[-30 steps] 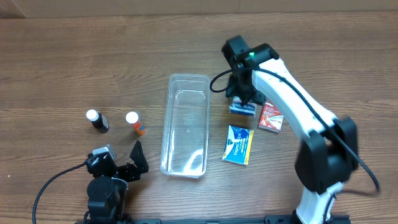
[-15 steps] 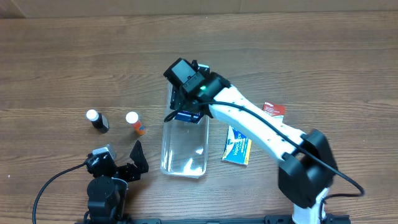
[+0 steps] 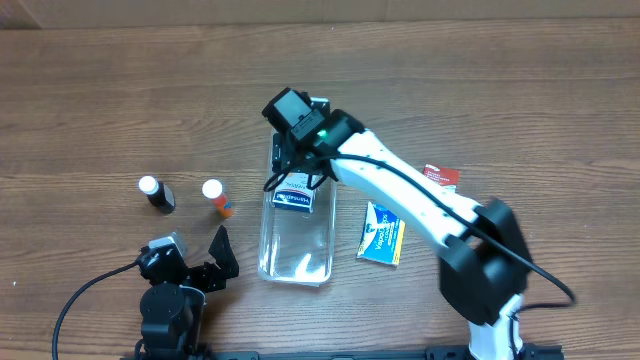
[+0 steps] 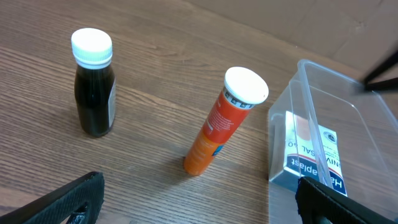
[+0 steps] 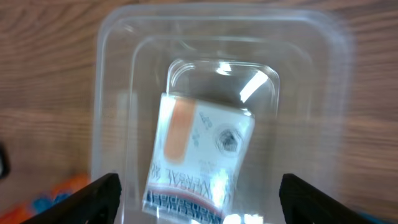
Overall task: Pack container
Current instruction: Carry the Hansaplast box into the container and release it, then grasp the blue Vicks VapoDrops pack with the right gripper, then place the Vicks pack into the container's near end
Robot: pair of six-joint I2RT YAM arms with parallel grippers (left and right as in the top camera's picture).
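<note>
The clear plastic container lies lengthwise at the table's middle. A white and blue bandage box lies inside its far half. My right gripper hovers just above that box, open and empty. In the right wrist view the box lies on the floor of the container, between my spread right fingers. My left gripper rests open near the front left. Its wrist view shows the open fingers, the container's wall and the box behind it.
A dark bottle with a white cap and an orange tube stand left of the container. A blue and yellow box and a red box lie to its right.
My right gripper carried the bandage box from right of the container to over its far half and let go. The box now lies inside. The left arm has not moved.
</note>
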